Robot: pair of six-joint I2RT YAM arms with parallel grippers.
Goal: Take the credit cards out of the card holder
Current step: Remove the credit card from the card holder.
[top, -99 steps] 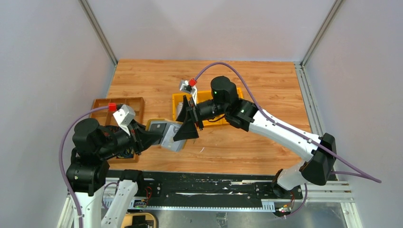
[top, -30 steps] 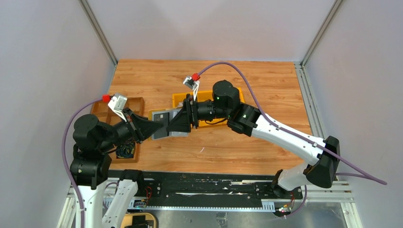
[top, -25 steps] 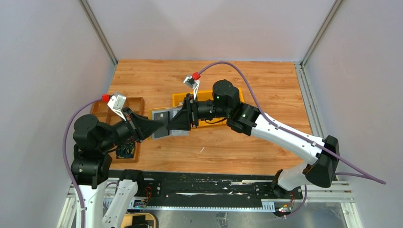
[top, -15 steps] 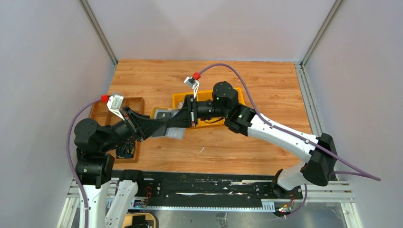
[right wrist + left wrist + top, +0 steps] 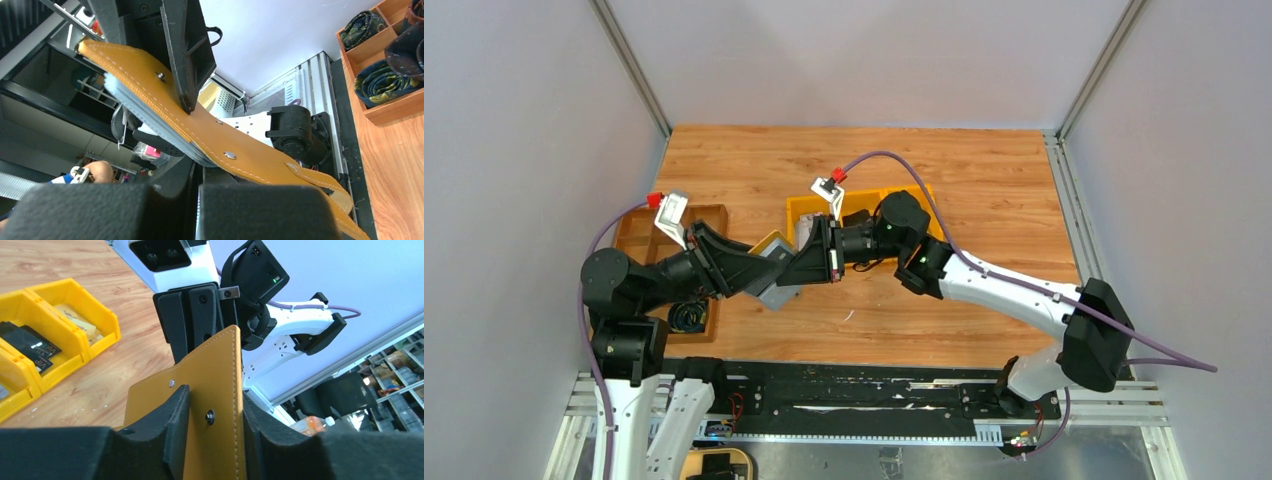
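Note:
The mustard-yellow card holder (image 5: 774, 288) hangs open above the table between both arms, its grey lining facing up. My left gripper (image 5: 762, 274) reaches it from the left. In the left wrist view its fingers stand apart, and the holder (image 5: 215, 385) with its stud crosses the gap at a slant. My right gripper (image 5: 803, 267) comes from the right. In the right wrist view its pads (image 5: 235, 210) are pressed together on the holder's near edge (image 5: 240, 150). Any credit cards in the holder's pockets are hidden.
Yellow bins (image 5: 809, 208) stand behind the grippers; in the left wrist view one bin (image 5: 95, 315) holds dark flat cards. A brown compartment tray (image 5: 639, 225) with rolled items (image 5: 382, 82) sits at the left. The table's near edge lies just below the holder.
My right gripper has closed from wide open onto the holder's edge. The left fingers have parted. Both grippers and the holder turned, and the holder tilted.

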